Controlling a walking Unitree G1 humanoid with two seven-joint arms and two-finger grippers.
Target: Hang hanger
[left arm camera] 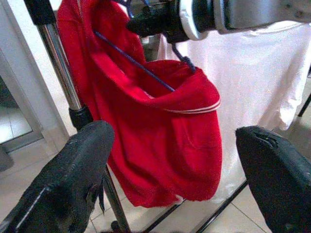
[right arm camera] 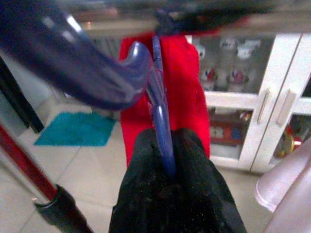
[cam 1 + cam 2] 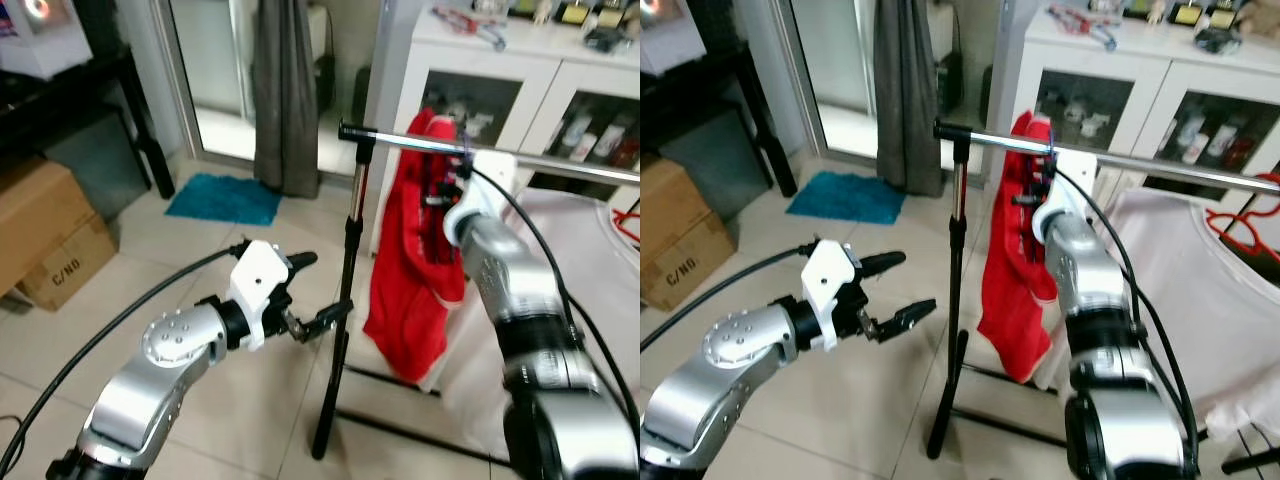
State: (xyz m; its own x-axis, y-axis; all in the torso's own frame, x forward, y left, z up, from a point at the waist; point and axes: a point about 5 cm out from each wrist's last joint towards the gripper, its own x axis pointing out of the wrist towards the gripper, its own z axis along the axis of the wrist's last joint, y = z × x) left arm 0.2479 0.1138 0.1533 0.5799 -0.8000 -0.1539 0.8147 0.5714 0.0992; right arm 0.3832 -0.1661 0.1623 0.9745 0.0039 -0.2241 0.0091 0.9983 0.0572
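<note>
Setting: a tiled room with a metal clothes rail [image 3: 1160, 163] on a black upright pole [image 3: 954, 290], and a white cabinet [image 3: 500, 70] behind it.
Right hand [image 2: 167, 170]: raised to the rail, its two black fingers [image 2: 141, 194] pinched tight on the thin blue wire of a hanger [image 2: 158, 92].
Hanger: its blue hook sits right at the rail, close to the end by the pole; whether it rests on the bar cannot be told.
Red garment [image 3: 415, 260]: draped on the hanger, hanging bunched below the rail, just beside the pole.
White shirt [image 3: 1200, 290]: hanging on the same rail, on the robot's right of the red garment.
Left hand [image 3: 890, 292]: held out low in front of the pole, fingers spread wide, gripping nothing and well apart from the garment.
Floor: a teal mat [image 3: 225, 198] lies by a dark curtain [image 3: 285, 90]; a cardboard box [image 3: 45, 235] stands on the robot's left.
</note>
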